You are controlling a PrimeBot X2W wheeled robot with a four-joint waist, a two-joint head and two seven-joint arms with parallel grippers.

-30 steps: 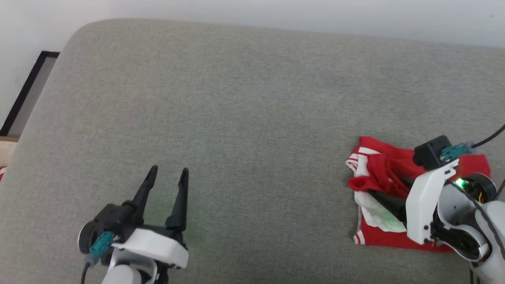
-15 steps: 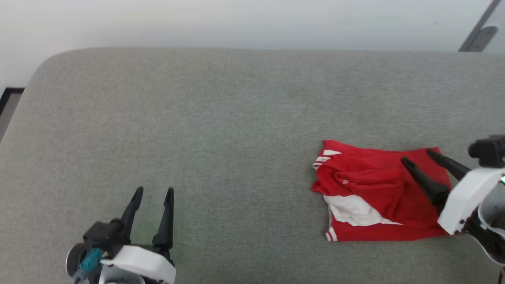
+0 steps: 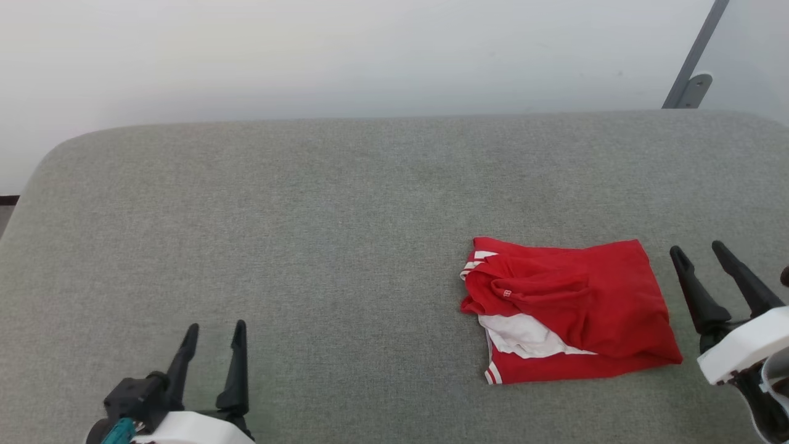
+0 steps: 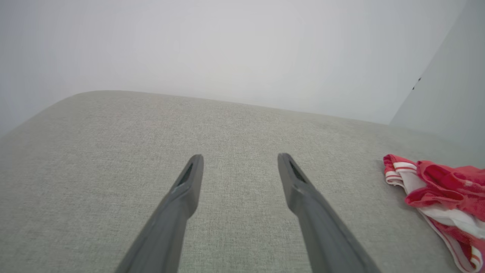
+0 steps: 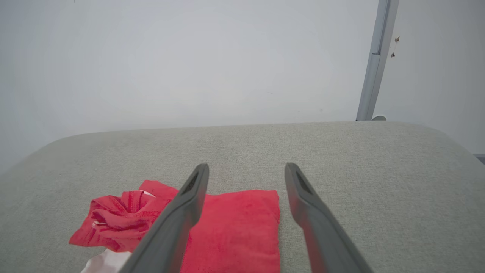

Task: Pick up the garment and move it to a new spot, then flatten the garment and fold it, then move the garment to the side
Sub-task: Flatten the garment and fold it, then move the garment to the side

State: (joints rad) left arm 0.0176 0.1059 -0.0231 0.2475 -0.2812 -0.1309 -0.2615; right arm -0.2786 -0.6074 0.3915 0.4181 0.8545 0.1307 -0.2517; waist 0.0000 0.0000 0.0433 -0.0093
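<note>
Folded red shirt [image 3: 573, 308] on the right part of the grey cushion [image 3: 308, 216], both grippers empty.
The right gripper [image 3: 697, 248], fingers spread, stands just beside the shirt without touching it, so I judge the shirt is set aside. The left gripper [image 3: 216, 325], also spread, is well apart. The left wrist view shows the striped band [image 4: 398, 167] more clearly.

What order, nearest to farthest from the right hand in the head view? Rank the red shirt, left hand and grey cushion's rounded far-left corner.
1. Red soft-fabric shirt, just left of the right hand.
2. Left hand, lower left.
3. Grey fabric cushion's rounded far-left corner, upper left.
</note>
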